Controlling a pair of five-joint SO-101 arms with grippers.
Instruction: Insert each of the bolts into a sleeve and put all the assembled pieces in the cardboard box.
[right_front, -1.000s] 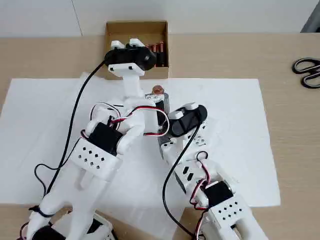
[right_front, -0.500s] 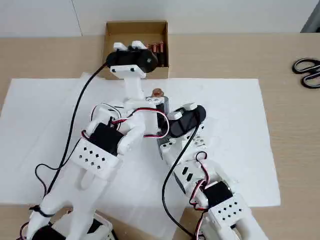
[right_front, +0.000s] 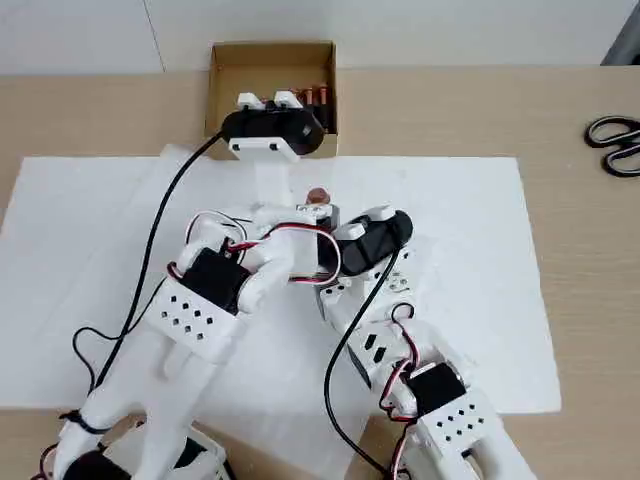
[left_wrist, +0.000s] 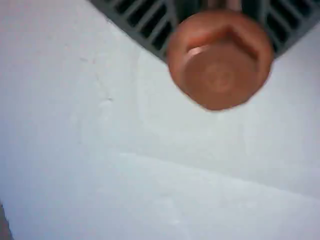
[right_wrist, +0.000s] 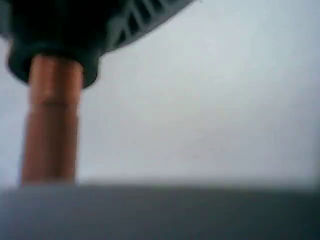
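Right claw (right_front: 325, 215) looks clamped on the black sleeve around the copper-coloured cylindrical metal piece (right_front: 317, 195), over the white paper sheet (right_front: 480, 260), near the open brown cardboard box (right_front: 240, 70).
Piece est. rigid, smooth, slip-prone, dense for its size; grip on sleeve, not head. Left claw (right_front: 268, 112): cannot tell state.

Arm (right_front: 270, 132) overhangs cardboard box (right_front: 235, 72) front; box left half open; scissors (right_front: 615, 143) well aside.

Lab/maker bench, prob.: wood table (right_front: 560, 120) w/ paper sheet (right_front: 480, 300), scissors (right_front: 615, 143), two desktop robot arms (right_front: 180, 320), exposed wiring, plain wall (right_front: 400, 30) behind.
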